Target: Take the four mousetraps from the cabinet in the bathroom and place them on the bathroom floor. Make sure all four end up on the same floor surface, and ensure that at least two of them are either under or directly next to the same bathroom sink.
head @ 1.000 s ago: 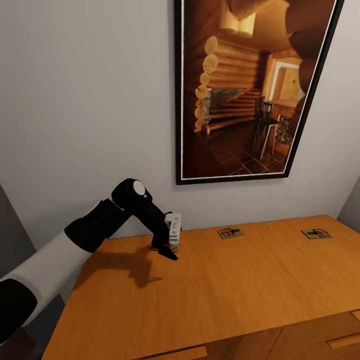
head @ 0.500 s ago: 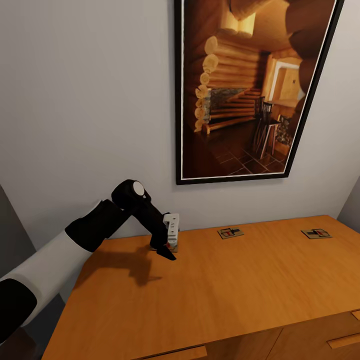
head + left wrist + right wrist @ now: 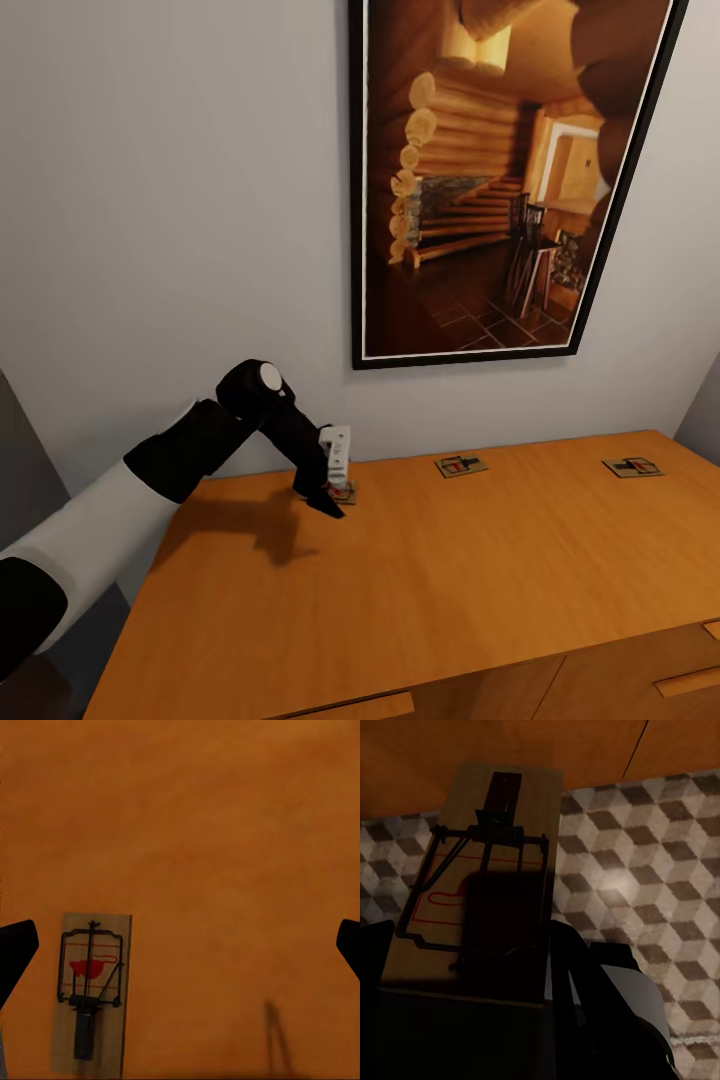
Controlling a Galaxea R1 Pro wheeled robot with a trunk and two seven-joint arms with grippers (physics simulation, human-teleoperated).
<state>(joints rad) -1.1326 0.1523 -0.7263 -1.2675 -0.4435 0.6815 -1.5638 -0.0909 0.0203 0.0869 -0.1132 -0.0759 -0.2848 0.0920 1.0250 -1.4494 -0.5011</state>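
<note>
Three mousetraps lie on the orange-brown cabinet [image 3: 450, 590] top. One mousetrap [image 3: 344, 491] lies at the back left, just under my left gripper [image 3: 333, 498]. In the left wrist view that mousetrap [image 3: 90, 994] lies flat near one dark fingertip [image 3: 15, 952]; my left gripper [image 3: 180, 949] is open and wide, holding nothing. The other two mousetraps [image 3: 461, 465] [image 3: 632, 467] rest along the back edge. My right gripper [image 3: 472, 982] is shut on another mousetrap [image 3: 487, 870], held above the cube-patterned bathroom floor [image 3: 645, 870] in front of the cabinet [image 3: 510, 750].
A large framed picture [image 3: 500, 180] of a log-cabin interior hangs on the grey wall behind the cabinet. Drawer fronts with bar handles [image 3: 690, 682] show at the cabinet's front edge. A dark panel [image 3: 15, 450] stands at the far left.
My left gripper has shifted slightly left over the cabinet top, uncovering the mousetrap beneath it. The other traps have not moved.
</note>
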